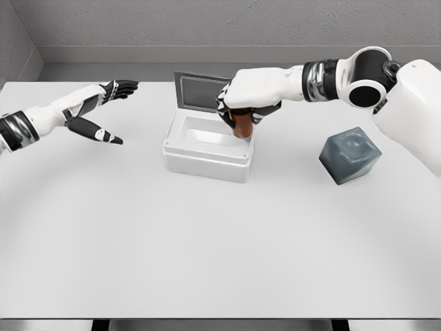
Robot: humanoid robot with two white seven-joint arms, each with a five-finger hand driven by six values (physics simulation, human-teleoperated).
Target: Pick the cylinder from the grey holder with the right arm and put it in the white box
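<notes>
Table: bare white surface lying nearest the camera, in front of the box.

Box: white, open, sitting mid-table; lid standing up at its far edge.

Holder: grey block sitting well right of the box, tilted on an edge; no cylinder showing in it.

Right hand: reaching in from the right, hanging over the box's right end, fingers wrapping the cylinder from above. Cylinder is brown, long axis near upright, lower end dipping at or just inside the box's right rim. Judgement: the release turns on whether that lower end is clearing the right wall; cannot tell from this view.

Left hand: hovering well left of the box, fingers spread, holding nothing. Right is far the nearer.

Hidden: cylinder's top under the palm; fingertip contact; box floor beneath the hand.
</notes>
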